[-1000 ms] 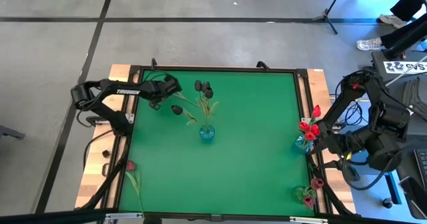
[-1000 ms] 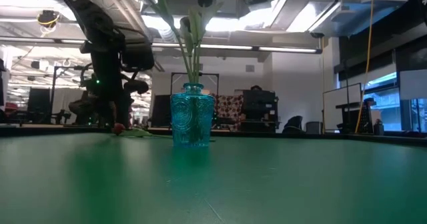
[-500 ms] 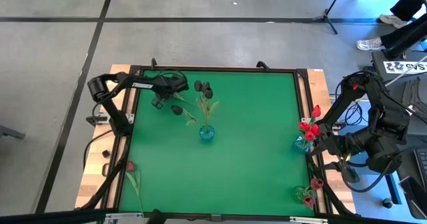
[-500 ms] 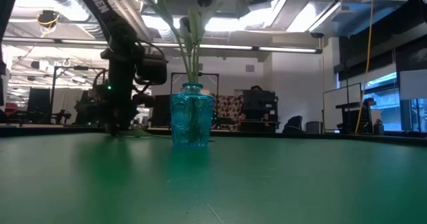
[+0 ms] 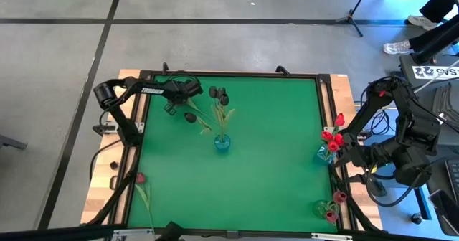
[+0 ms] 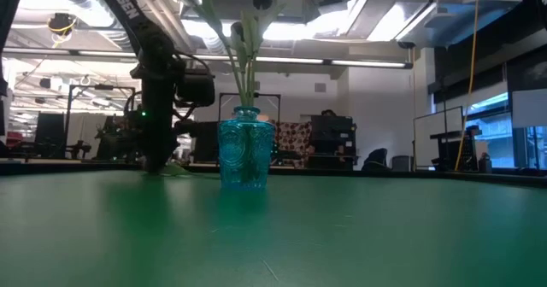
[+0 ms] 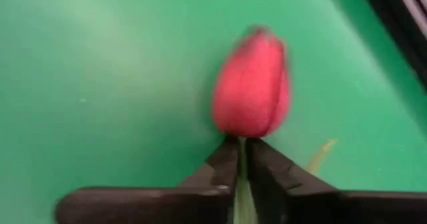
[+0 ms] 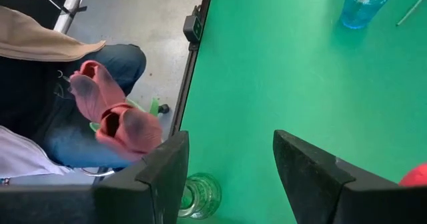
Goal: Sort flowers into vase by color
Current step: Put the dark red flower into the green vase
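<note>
While the left end effector (image 7: 241, 159) pinches a red tulip (image 7: 252, 84) just below its head, the blue vase (image 5: 222, 143) lies nearby; the right end effector (image 8: 230, 164) waits spread.

The high view is evenly lit, with only soft, faint shadows on the green surface (image 5: 272, 148). In the low view, bright ceiling strip lights (image 6: 367, 63) glare from above, silhouetting the left arm (image 6: 158, 82), and the near surface lies out of focus. In the left wrist view, the pink-red tulip head (image 7: 252, 84) is smeared with blur. The right wrist view is bright and fairly sharp.
</note>
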